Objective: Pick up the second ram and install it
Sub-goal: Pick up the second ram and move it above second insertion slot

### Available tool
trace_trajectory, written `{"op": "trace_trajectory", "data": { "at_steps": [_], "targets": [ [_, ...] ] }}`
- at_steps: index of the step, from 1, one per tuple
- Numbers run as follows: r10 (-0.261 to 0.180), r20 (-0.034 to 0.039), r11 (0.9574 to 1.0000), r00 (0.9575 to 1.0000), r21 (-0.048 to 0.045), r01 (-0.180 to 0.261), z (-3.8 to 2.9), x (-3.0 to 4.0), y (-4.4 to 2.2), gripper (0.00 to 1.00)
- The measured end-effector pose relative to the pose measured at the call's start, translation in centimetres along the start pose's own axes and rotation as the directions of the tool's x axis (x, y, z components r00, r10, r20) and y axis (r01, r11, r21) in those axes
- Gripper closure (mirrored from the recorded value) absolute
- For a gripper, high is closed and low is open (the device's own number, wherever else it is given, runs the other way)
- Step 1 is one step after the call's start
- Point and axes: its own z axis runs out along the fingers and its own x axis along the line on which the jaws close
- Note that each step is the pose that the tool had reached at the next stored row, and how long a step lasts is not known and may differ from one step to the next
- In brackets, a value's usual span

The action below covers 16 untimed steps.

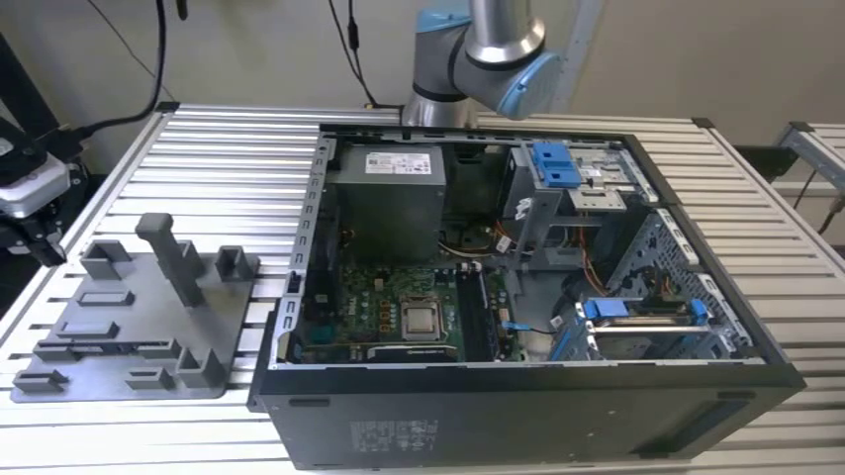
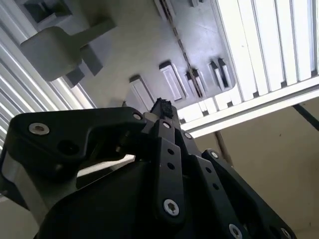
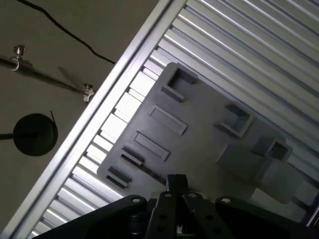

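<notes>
My gripper [image 2: 162, 107] hangs above the grey fixture tray [image 2: 149, 50], its black fingertips pressed together with nothing between them. In the first wrist view the gripper [image 3: 176, 180] points at the tray's [image 3: 199, 144] narrow slots, close to the table's edge. The exterior view has the tray [image 1: 133, 317] on its left, beside the open computer case [image 1: 528, 396]. Inside the case lie the green motherboard [image 1: 383, 307] and its dark memory slots [image 1: 473, 312]. The second ram is hidden; I cannot pick it out on the tray or in the case.
The arm's base [image 1: 482, 59] stands behind the case. A grey power-supply box [image 1: 390, 203] and blue drive latches [image 1: 555, 163] sit inside it. A tall post [image 1: 169, 257] rises from the tray. My gripper hangs at the exterior view's left edge.
</notes>
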Motion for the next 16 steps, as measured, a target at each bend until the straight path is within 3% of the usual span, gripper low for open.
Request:
{"op": "trace_trajectory", "data": {
  "at_steps": [4,8,12,16],
  "targets": [
    [-0.072,-0.0016,0.9974,0.9974,0.0009,0.072,0.09,0.01,-0.02,0.89],
    [-0.145,-0.0016,0.9895,0.9895,0.0033,0.145,0.15,0.01,-0.02,0.89],
    [-0.216,-0.0024,0.9763,0.9763,0.0049,0.216,0.18,0.01,-0.02,0.89],
    [-0.286,-0.0057,0.9583,0.9582,0.0035,0.286,0.23,0.01,-0.02,0.89]
  ]
}}
